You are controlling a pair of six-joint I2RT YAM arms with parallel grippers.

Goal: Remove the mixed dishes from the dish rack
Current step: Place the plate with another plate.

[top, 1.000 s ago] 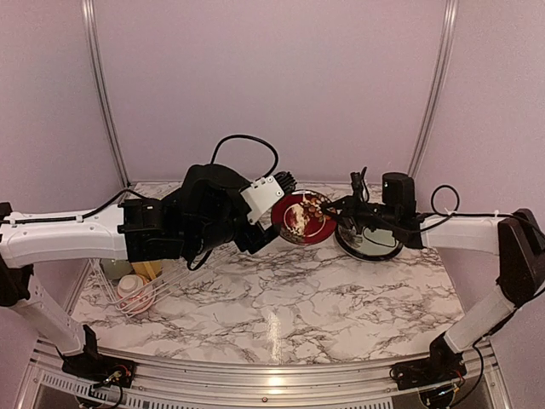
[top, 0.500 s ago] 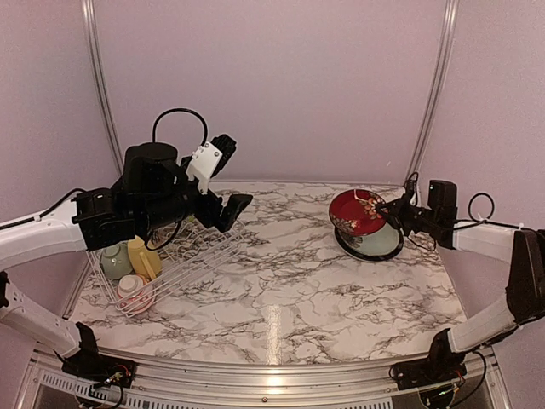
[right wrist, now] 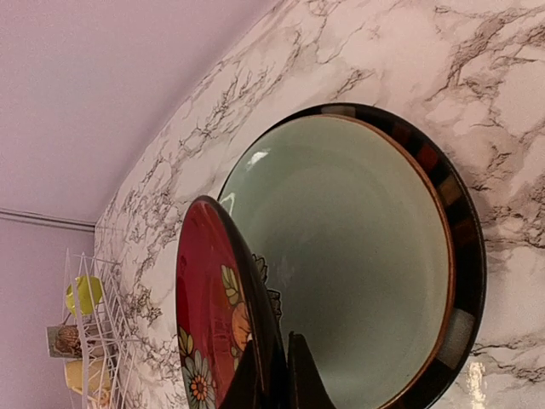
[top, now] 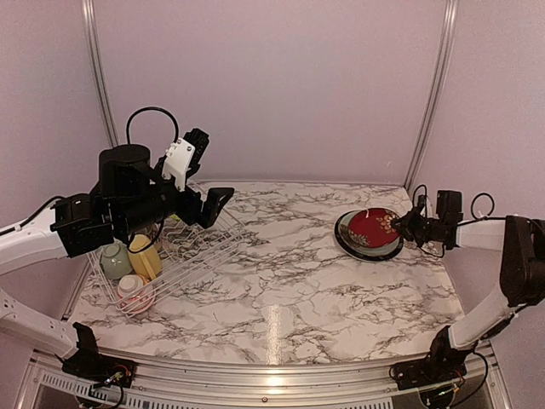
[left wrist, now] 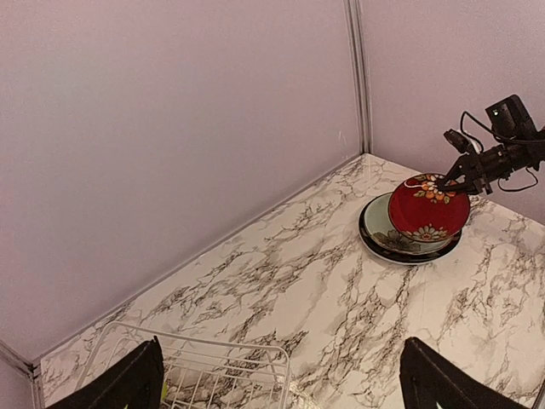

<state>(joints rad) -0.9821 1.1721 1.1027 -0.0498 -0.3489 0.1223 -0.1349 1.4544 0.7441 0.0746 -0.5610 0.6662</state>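
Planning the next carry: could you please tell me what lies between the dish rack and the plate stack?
Only bare marble table lies between the dish rack and the plate stack; the top external view shows it.

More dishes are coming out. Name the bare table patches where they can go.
Free: the wide marble table between the dish rack and the black-rimmed plate, plus the strip along its near edge. Crowded: the far right, where the right gripper holds the red plate tilted over the pale green plate.
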